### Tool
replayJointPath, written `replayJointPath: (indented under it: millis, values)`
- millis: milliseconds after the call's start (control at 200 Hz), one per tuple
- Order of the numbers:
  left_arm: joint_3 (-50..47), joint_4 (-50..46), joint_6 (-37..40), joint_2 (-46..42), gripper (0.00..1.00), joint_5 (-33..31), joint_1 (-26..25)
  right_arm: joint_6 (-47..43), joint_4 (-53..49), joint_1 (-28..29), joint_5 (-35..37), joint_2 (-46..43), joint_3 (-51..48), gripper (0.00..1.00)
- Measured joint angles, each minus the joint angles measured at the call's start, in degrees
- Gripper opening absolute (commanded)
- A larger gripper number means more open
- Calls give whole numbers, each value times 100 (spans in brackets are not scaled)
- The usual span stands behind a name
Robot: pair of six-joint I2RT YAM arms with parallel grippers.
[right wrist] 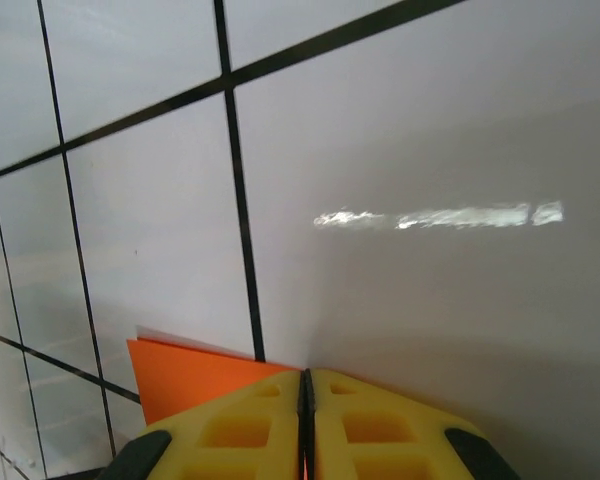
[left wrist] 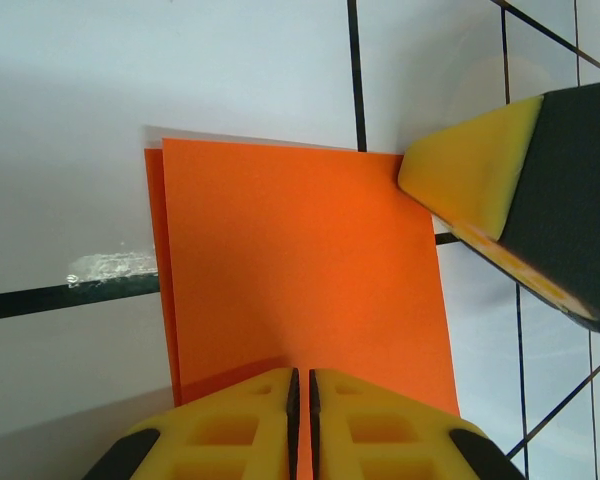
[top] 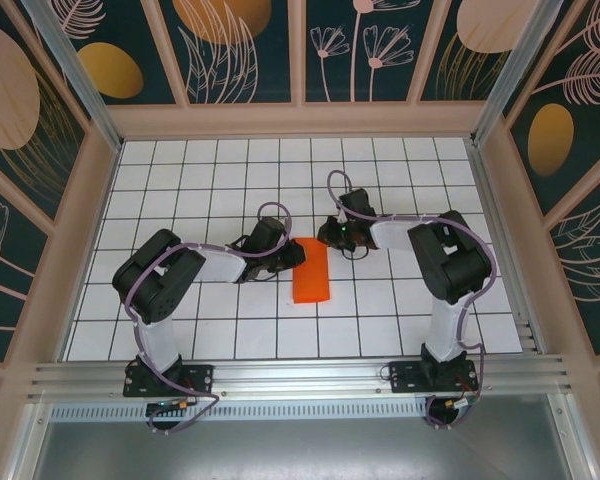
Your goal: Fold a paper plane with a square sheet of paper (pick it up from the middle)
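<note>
The square sheet of paper (top: 311, 271) is bright orange and lies flat near the table's middle, folded in half into an upright rectangle. In the left wrist view the paper (left wrist: 300, 270) shows a thin strip of its lower layer along the left edge. My left gripper (top: 288, 258) is shut, and its tips (left wrist: 301, 372) rest on the sheet's left side. My right gripper (top: 330, 238) is shut too. One of its yellow fingers (left wrist: 470, 180) touches the sheet's far right corner. In the right wrist view the paper's corner (right wrist: 180, 375) pokes out left of the shut gripper (right wrist: 305, 372).
The white gridded table (top: 230, 330) is walled by a wooden frame (top: 300, 120) on three sides, and a metal rail (top: 300, 375) runs along the near edge. Both arm bases (top: 165, 375) stand on that rail.
</note>
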Motion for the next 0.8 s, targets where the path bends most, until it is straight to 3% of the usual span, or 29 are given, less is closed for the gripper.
replayJointPath:
  millis: [230,375,545,801]
  values:
    - [-13,26,24,-22,14,2,0,254,245,-225,195,-68,-103,13]
    - [-20,50,24,-26,14,4,0,245,238,-295,199,-610,-490,13]
    - [-20,50,24,-31,14,11,0,116,216,-42,-197,-1333,-835,13]
    - [-13,44,22,-31,14,9,0,-20,-142,413,-599,-1311,-933,13]
